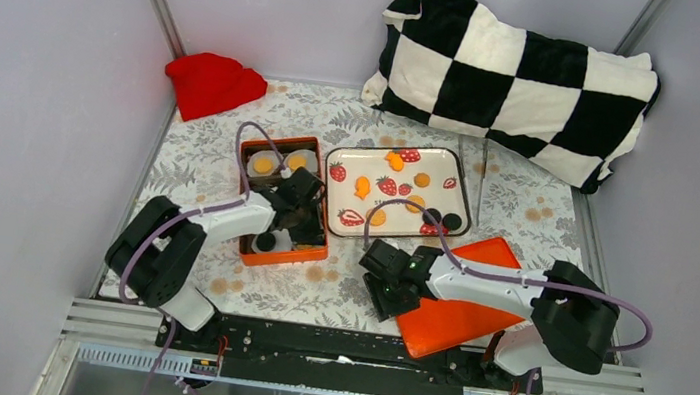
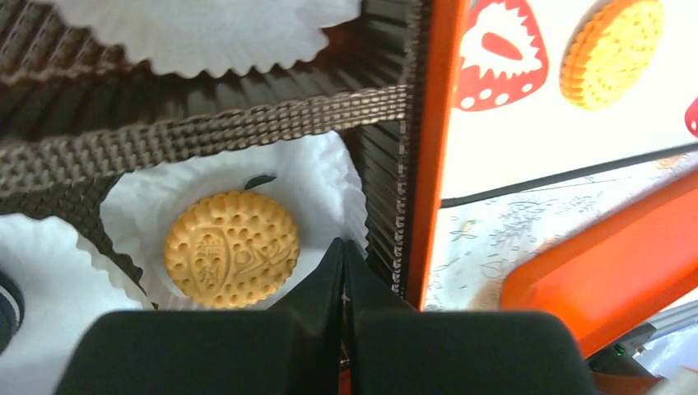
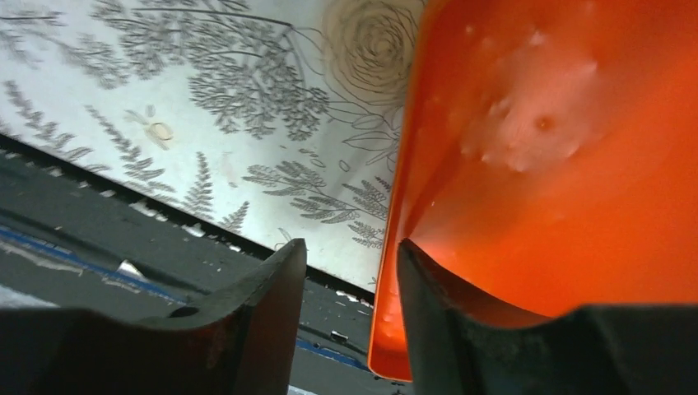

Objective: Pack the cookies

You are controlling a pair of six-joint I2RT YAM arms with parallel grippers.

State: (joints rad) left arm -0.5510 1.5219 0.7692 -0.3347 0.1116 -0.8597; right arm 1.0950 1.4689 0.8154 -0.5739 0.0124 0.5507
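Orange box [image 1: 283, 258] with several cookies [image 2: 230, 259] seated in their paper cups [image 2: 321, 177], left hand [image 2: 343, 247] clenched empty just above. More cookies [image 1: 422, 179] on tray [image 1: 362, 150]. Right hand [image 3: 350, 251] astride lid [image 3: 560, 164] edge, presumably for closing later; grip unclear.

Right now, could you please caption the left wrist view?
Shut left gripper beside a yellow cookie in a white liner.

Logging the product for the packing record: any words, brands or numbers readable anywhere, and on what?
No text reads clearly.
Cookie in the white liner: embossed marks on its face, too blurred to read.
White tray: strawberry pictures only, no words.
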